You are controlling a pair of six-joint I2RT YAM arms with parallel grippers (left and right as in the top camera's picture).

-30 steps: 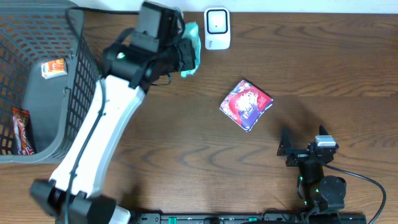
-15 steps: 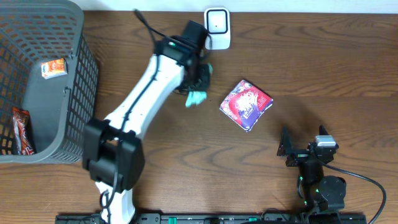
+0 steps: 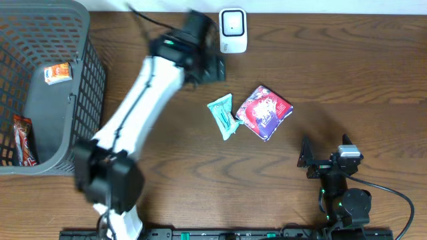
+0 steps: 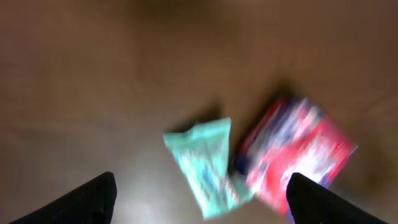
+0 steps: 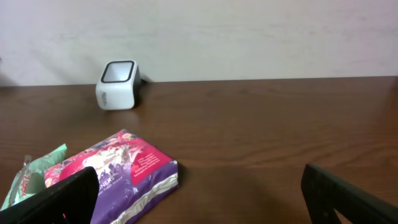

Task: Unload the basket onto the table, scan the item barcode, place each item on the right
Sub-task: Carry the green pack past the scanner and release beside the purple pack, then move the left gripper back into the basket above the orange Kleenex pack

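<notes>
**Fig.** Desk layout, near to far.

Nearest me: my R fingers (image 5: 68,196), spread wide w/ nothing between them, parked low over the desk (image 3: 373,100).

Mid-desk: teal sachet (image 3: 223,115), which I take to be the item to scan. It lies flat, its lower end touching the red-purple pouch (image 3: 265,112) on its R. Whether one edge overlaps the other I cannot tell, since the L wrist view is blurred.

Beyond: my L fingers (image 4: 87,199), also wide apart and empty, raised over the desk on the far side of the sachet.

Farthest: white scanner (image 3: 233,30), upright at the desk's back edge, well apart from both packs.

Far L: grey basket (image 3: 87,80), holding an orange pack (image 3: 58,72) and a red bar (image 3: 22,140).

Handling (est.): the sachet looks light and soft, made of thin crinkly film, prob. slippery. It would likely buckle under a hard squeeze. Best hold is across its narrow width near mid-length, or on a crimped end seal, w/ gentle closing. No barcode shows; it may be on the underside.

Count: 2 packs on desk, 2 in basket, 1 scanner, 1 basket, 2 sets of fingers.
</notes>
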